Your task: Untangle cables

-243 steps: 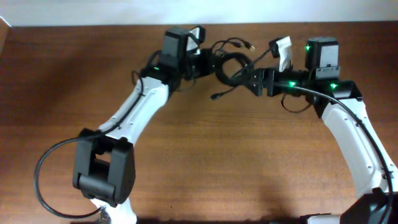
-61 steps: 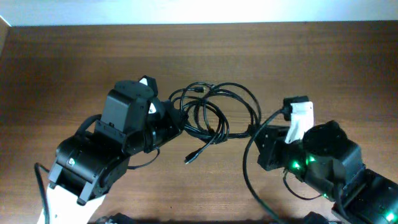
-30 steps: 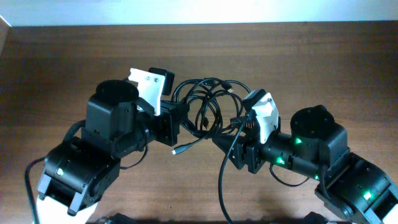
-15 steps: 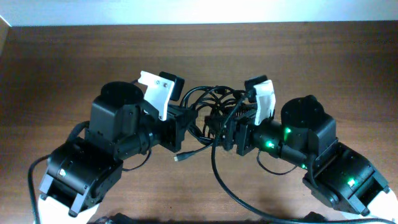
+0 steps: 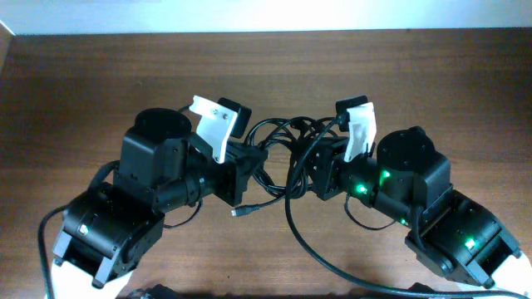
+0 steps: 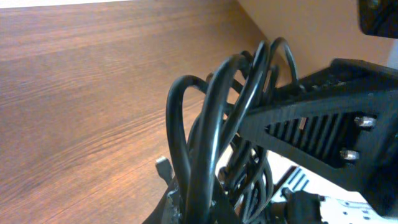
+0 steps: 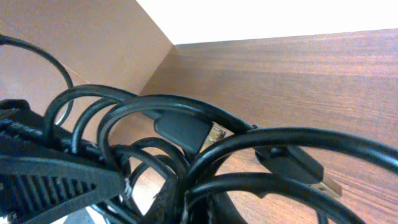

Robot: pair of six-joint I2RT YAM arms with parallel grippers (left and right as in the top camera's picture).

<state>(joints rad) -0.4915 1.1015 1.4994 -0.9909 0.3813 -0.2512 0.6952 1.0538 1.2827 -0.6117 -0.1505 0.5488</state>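
Cables (image 5: pixel 287 126) bunched between both arms, left gripper (image 5: pixel 256 162) clamped on the loops, right gripper (image 5: pixel 302 170) gripping them too, one plug (image 5: pixel 239 212) poking out below, wooden table (image 5: pixel 83 83) beneath.

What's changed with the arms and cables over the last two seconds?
Both arms closed in on each other: the left gripper moved right and the right gripper moved left. The cables, spread in wide loops before, are now bunched tightly between them. Nothing was let go; both grippers appear to keep their hold. One plug end still trails loose below the left gripper.
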